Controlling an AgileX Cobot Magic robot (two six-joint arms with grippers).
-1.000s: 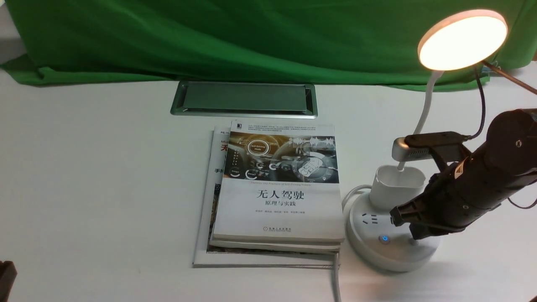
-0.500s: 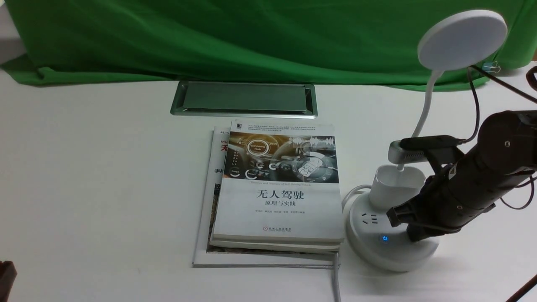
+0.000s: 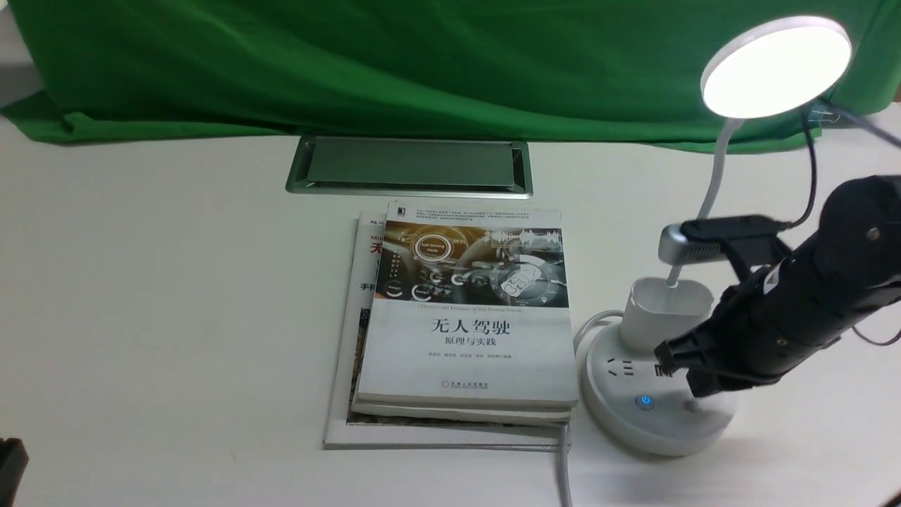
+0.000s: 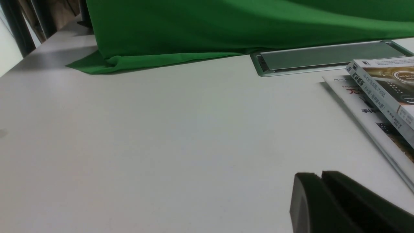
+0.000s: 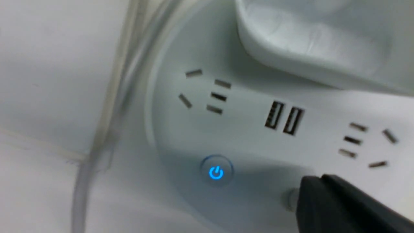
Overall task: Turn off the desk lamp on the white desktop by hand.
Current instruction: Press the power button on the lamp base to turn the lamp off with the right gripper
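The desk lamp stands at the right of the white desktop (image 3: pixel 176 282), and its disc head (image 3: pixel 776 67) glows white. On its round base (image 3: pixel 633 426) a blue power button (image 3: pixel 645 401) is lit. My right gripper (image 3: pixel 690 387) is shut, with its tip just above the base right of that button. In the right wrist view the shut fingertips (image 5: pixel 312 184) cover part of a small grey button (image 5: pixel 290 198), beside the blue power button (image 5: pixel 216 172). My left gripper (image 4: pixel 312 176) is shut and empty, low over bare desktop at the near left.
A stack of books (image 3: pixel 464 317) lies just left of the lamp base. The silver-framed hatch (image 3: pixel 408 167) sits behind them, below the green cloth (image 3: pixel 352 63). The lamp's white cord (image 3: pixel 563 472) runs off the front edge. A cup-shaped holder (image 3: pixel 662 310) rises behind my right gripper.
The lamp head glowed warm a second ago, was dark half a second ago, and now shines white. My right gripper dipped, then rose slightly, staying over the base.
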